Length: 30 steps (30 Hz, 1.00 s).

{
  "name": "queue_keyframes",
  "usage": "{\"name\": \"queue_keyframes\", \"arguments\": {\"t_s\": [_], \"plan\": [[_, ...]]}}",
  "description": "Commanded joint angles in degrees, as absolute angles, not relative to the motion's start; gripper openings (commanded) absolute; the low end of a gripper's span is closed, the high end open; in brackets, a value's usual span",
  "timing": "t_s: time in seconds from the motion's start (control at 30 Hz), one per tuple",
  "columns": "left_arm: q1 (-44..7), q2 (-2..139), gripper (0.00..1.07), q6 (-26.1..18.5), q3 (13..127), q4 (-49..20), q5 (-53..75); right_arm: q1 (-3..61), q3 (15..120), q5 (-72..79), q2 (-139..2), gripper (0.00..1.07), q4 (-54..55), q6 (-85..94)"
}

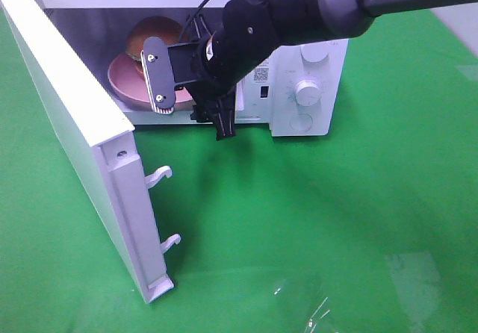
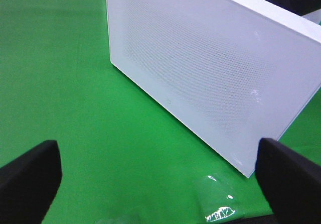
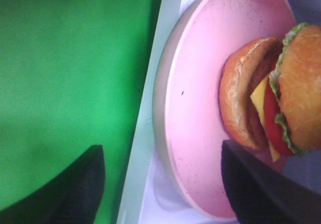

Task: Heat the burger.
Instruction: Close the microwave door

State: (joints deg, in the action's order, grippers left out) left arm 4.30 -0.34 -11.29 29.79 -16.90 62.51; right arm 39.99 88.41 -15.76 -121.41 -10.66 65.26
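The burger (image 1: 153, 30) (image 3: 281, 93) lies on a pink plate (image 1: 128, 83) (image 3: 200, 98) inside the white microwave (image 1: 314, 86), whose door (image 1: 67, 101) stands swung wide to the left. My right gripper (image 1: 193, 101) (image 3: 173, 189) is at the oven's opening, right at the plate's near rim. Its fingers (image 3: 85, 184) stand apart on either side of that rim, open and holding nothing. My left gripper (image 2: 160, 184) is wide open over the green cloth, facing the outer side of the door (image 2: 200, 63). It does not show in the high view.
Green cloth (image 1: 314, 221) covers the table around the oven. The open door juts toward the front left, with two latch hooks (image 1: 158, 175) on its inner edge. A control panel with knobs (image 1: 306, 90) sits on the oven's right side.
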Motion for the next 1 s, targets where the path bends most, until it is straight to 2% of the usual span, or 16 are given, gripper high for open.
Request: {"name": "queue_keyframes", "arguments": {"t_s": [0.03,0.7,1.0], "plan": [[4.18,-0.57,0.96,-11.17,29.62,-16.84,61.48,39.82,83.02,-13.18,-117.11,0.68,-10.83,64.92],[4.18,-0.57,0.96,-11.17,29.62,-16.84,61.48,39.48,67.04,-14.9,-101.01,0.68,-10.6,62.17],[4.18,-0.57,0.96,-11.17,29.62,-16.84,61.48,39.42,60.56,-20.05,-92.65,0.68,-10.66,50.71]]}}
